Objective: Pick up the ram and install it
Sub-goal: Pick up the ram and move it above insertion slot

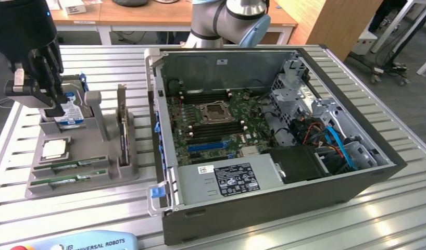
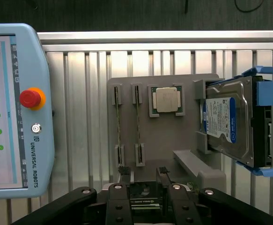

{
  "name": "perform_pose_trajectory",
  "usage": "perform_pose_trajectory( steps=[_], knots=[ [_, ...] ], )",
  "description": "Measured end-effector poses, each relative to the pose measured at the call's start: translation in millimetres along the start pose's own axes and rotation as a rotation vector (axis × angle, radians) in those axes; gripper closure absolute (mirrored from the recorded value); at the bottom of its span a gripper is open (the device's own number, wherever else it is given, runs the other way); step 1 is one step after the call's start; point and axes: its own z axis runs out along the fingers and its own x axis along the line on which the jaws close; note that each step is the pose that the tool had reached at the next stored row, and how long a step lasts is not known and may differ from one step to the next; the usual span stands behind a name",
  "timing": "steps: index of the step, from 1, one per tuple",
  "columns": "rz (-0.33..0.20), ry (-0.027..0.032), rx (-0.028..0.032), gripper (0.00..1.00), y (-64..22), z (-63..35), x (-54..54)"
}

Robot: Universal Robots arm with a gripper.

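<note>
Fingers [image 2: 124, 171] spread apart in the wrist view, pinching nothing, poised over the edge of the grey fixture [image 2: 173, 136] just past the ends of the ram sticks [image 2: 137, 122] standing on edge in their slots. In the exterior view, gripper [image 1: 40, 101] over the fixture's far end by the hard drive [image 1: 71, 112]; ram sticks [image 1: 69, 164] at the near end, on the exterior view's left of the open computer case [image 1: 283, 208].

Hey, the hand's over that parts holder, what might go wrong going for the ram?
The two ram sticks stand close together in the holder, so the open hand might clip the neighbour. They are thin and on edge, so an off-centre grip may tilt one. In the exterior view the hand sits by the hard drive and could bump it.
</note>
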Motion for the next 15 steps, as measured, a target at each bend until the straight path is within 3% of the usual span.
perform_pose_trajectory(
  steps=[15],
  knots=[
    [0.0, 0.0001, -0.001, 0.65, -0.2, 11.1, 0.1]
  ],
)
